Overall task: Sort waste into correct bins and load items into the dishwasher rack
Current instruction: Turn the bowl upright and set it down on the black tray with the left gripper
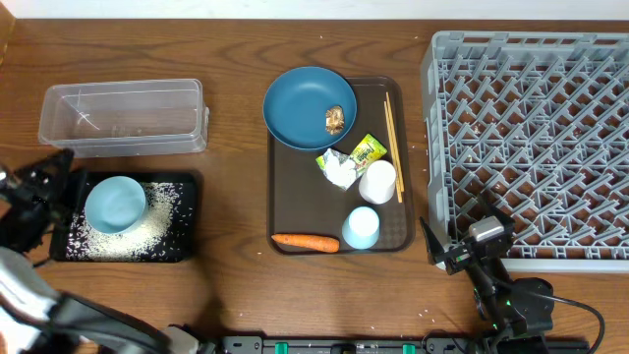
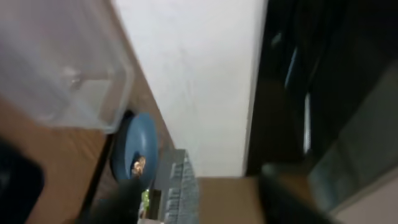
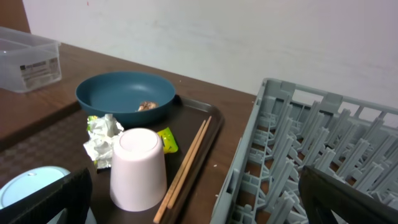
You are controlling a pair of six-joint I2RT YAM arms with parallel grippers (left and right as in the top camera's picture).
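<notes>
Overhead puts the left gripper (image 1: 39, 187) at the far left, just beside the black tray (image 1: 184, 241). I cannot tell whether its fingers are spread or closed: from above they are a dark tangle, and the left wrist view is tilted toward the wall. The tray holds a scatter of white rice (image 1: 147, 224), and the pale blue bowl (image 1: 115, 204) sits upright on top of it, so this bin appears to be the one for food scraps. The bowl looks emptied and ready to be carried across. Behind it, the clear tub (image 1: 123, 118) holds nothing I can make out.

On the brown serving tray (image 1: 295, 187) in the middle, everything else waits unsorted:
- the dark blue plate (image 1: 300, 103) with the brown lump (image 1: 335, 119) on it
- the snack wrapper (image 1: 370, 149) and crumpled paper (image 1: 339, 170), touching each other
- the whitish cup (image 1: 377, 182), mouth down
- the pale blue cup (image 1: 361, 227)
- the carrot (image 1: 306, 241) along the near edge
- the chopsticks (image 1: 392, 133) laid along the right side

At right, the dishwasher rack (image 1: 429, 118) holds nothing. The right gripper (image 1: 444, 252) hovers at its near left corner with fingers spread wide and empty, facing the cups, probably so it can lift dishes straight into the rack
</notes>
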